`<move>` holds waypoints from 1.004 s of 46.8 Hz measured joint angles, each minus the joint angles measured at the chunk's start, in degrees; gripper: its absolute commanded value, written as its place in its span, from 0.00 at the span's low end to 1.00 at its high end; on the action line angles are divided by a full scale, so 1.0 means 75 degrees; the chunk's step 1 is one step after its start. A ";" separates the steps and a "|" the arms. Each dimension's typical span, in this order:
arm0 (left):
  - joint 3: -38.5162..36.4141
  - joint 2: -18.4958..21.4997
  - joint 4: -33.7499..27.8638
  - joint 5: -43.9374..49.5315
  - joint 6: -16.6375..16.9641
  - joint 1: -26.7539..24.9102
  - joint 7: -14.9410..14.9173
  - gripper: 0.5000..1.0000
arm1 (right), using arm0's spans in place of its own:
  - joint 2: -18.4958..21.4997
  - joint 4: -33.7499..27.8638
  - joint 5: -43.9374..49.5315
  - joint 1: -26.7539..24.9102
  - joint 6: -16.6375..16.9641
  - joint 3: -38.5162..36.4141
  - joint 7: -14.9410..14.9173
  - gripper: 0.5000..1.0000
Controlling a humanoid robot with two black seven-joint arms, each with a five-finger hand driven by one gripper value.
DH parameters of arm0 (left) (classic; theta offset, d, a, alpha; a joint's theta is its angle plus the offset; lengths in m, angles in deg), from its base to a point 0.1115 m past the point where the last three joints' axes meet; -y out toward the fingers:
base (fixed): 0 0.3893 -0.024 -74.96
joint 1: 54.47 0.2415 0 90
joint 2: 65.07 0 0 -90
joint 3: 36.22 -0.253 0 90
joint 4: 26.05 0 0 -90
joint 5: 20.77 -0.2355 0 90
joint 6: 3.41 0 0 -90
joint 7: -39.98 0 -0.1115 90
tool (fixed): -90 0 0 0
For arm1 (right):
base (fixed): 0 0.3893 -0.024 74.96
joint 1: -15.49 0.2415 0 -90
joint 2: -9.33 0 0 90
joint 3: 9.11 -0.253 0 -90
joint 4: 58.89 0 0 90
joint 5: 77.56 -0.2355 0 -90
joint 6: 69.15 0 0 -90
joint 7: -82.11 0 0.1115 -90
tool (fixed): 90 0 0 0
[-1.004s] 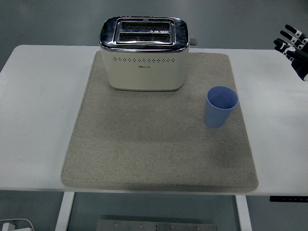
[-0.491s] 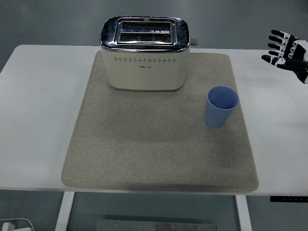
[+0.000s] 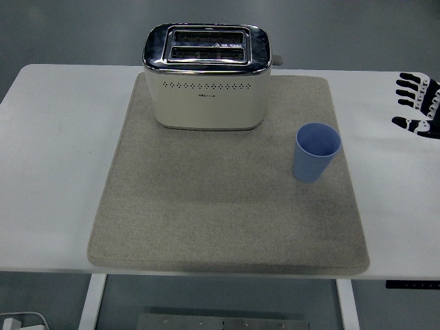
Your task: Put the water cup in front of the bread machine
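A blue water cup (image 3: 316, 152) stands upright on the right part of a grey mat (image 3: 206, 213). A cream and chrome bread machine (image 3: 205, 77) with two top slots stands at the mat's back, left of the cup. My right hand (image 3: 416, 103) comes in at the right edge over the bare table, well to the right of the cup and apart from it. Its fingers are spread and hold nothing. My left arm is out of view.
The white table (image 3: 62, 158) extends beyond the mat on both sides. The mat's front half, in front of the bread machine, is bare. The table's near edge runs along the bottom, with the floor and a table leg (image 3: 91, 302) below.
My right hand has moved down and toward the cup from the upper right edge, its fingers still spread. The cup and bread machine have not moved.
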 measured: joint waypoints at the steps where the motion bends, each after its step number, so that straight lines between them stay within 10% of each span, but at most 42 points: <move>1: 0.0000 0.0000 0.0000 0.0000 0.0000 -0.0001 0.0000 1.00 | -0.0037 0.0004 0.0000 -0.0062 0.0003 0.0002 -0.0071 0.84; 27: 0.0000 0.0000 0.0000 0.0000 0.0000 0.0000 0.0000 1.00 | 0.0179 0.0562 0.0669 -0.1101 -0.0111 0.0073 -0.0436 0.83; 47: 0.0000 0.0000 0.0000 -0.0003 0.0000 0.0000 -0.0001 1.00 | 0.0923 0.0611 0.1582 -0.1173 -0.1294 0.0078 -0.0436 0.83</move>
